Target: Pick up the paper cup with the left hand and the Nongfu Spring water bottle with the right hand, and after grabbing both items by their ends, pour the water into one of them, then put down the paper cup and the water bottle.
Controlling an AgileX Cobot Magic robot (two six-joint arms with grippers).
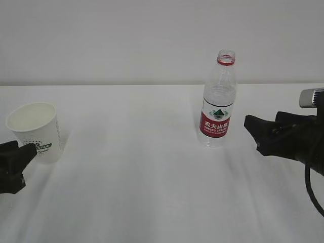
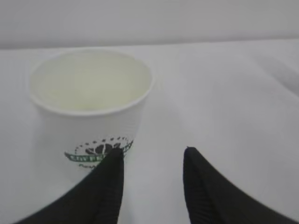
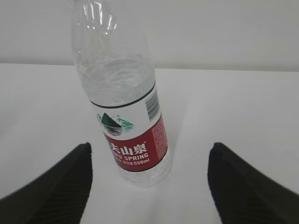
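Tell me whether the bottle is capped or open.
Open. The bottle stands upright with no cap: the exterior view shows its bare mouth above the red neck ring. Water fills it to about the shoulder.

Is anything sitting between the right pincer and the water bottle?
No. In the exterior view only bare white table separates the right pincer from the water bottle; the right wrist view agrees, its open fingers not yet around it.

Left hand (image 1: 15, 159): matte black, chunky angular body, tapering to pointed fingers (image 2: 105, 186) with fine ribbed texture on the inner faces. Right hand (image 1: 253, 129): same black build, blocky faceted housing, a grey box-shaped module (image 1: 311, 97) on top, and a thin black cable (image 1: 310, 187) looping down from it.
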